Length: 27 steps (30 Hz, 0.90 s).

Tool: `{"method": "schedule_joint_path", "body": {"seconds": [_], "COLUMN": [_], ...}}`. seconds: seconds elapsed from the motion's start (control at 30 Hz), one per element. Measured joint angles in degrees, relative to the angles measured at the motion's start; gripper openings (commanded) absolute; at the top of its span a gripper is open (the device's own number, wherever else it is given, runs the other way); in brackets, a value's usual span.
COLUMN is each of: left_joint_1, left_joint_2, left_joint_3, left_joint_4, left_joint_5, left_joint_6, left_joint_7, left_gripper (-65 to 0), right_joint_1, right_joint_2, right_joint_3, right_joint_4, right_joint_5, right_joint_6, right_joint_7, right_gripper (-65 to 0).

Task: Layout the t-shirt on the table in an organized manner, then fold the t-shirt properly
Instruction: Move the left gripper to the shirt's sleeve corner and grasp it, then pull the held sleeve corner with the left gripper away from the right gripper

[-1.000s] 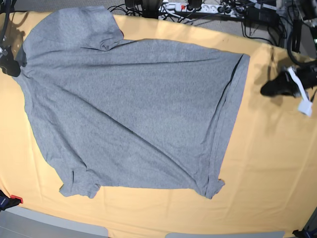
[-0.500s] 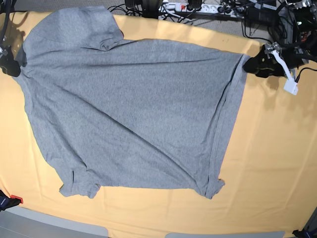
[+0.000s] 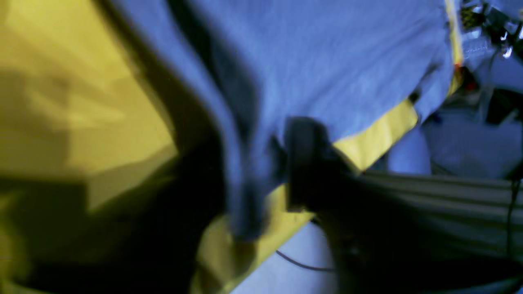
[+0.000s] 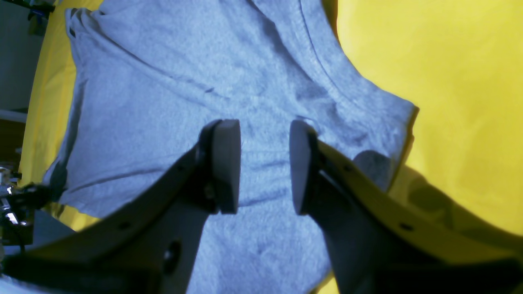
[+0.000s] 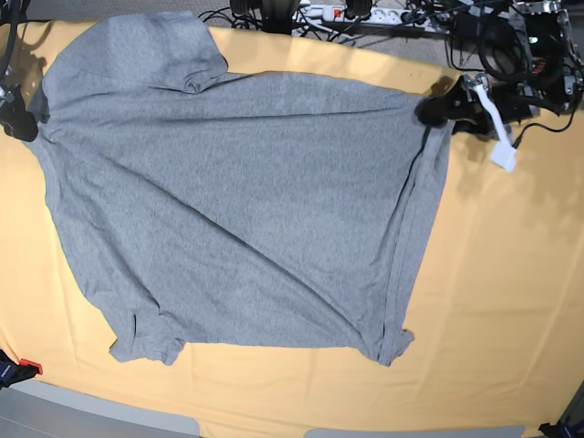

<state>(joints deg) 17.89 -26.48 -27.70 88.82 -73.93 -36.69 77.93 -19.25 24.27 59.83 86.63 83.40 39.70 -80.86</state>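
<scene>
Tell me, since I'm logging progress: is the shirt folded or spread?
Spread, not folded. The shirt lies open across the table, both sleeves out. Wrinkles run diagonally, and the hem edge is turned over.

Robot lab, cloth-draped table (image 5: 493, 301), power strips (image 5: 328, 13), tangled cables (image 5: 401, 23) behind

a plain heather-grey t-shirt (image 5: 237, 210) is seen on a table (image 5: 511, 292) draped in pale yellow-orange cloth; the grippers' fingers (image 4: 226, 163) are coloured black.
</scene>
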Motion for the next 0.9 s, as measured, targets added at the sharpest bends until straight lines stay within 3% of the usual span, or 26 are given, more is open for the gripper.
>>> {"method": "schedule_joint_path", "body": {"seconds": [0.13,0.3,0.5,0.9], "left_joint_1": [0.2,-1.3,-1.8,9.6], "left_joint_2": [-0.3,-0.4,-3.1,-3.4], "left_joint_3": [-1.1,-8.8,-16.3,-17.5], "left_joint_4": [-0.1,-0.2,-0.4,-0.3], "left_joint_5": [2.0,5.5,5.4,3.6], "left_joint_6": [-0.2,-0.2,0.0,0.6], "left_joint_7": [-2.1,-1.4,-0.9,-1.5], "left_gripper": [-65.0,-65.0,-65.0,-65.0], "right_joint_1": [-0.5,-3.3,-3.5,-3.4], "right_joint_2": [0.1,1.6,1.9,1.9], "right_joint_3": [0.0,-0.2,-0.2,-0.2], "right_joint_4": [0.0,0.0,0.0,0.0], "right_joint_5": [0.0,-0.2,0.1,0.0], "right_joint_6": [0.0,0.0,0.0,0.0], "right_joint_7": [0.0,-0.1,0.0,0.0], "right_gripper": [-42.3,-42.3,-42.3,-42.3]}}
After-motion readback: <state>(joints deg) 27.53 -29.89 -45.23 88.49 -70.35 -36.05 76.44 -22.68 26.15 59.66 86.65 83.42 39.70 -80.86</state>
